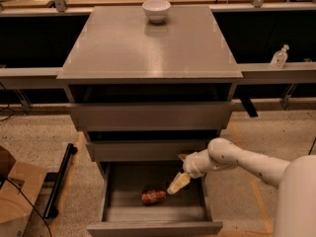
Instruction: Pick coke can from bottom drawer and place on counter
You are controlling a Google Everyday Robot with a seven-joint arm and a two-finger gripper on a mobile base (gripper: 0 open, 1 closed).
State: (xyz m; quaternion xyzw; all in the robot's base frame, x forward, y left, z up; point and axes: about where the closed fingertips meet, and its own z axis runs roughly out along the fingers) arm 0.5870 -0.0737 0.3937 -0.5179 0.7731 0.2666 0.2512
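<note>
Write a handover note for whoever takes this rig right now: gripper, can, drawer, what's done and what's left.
Gripper: low inside the open bottom drawer, just right of the coke can, pointing down toward it. Whether they touch is unclear.
Coke can: lying on its side on the drawer floor, near the middle.
Counter: holds only a white bowl at the far edge.
Done: drawer open, gripper beside the can.
Left: grasp the can, lift it out, set it on the counter.

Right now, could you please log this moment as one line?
tool: in drawer, beside can | can: lying in drawer | drawer: open
</note>
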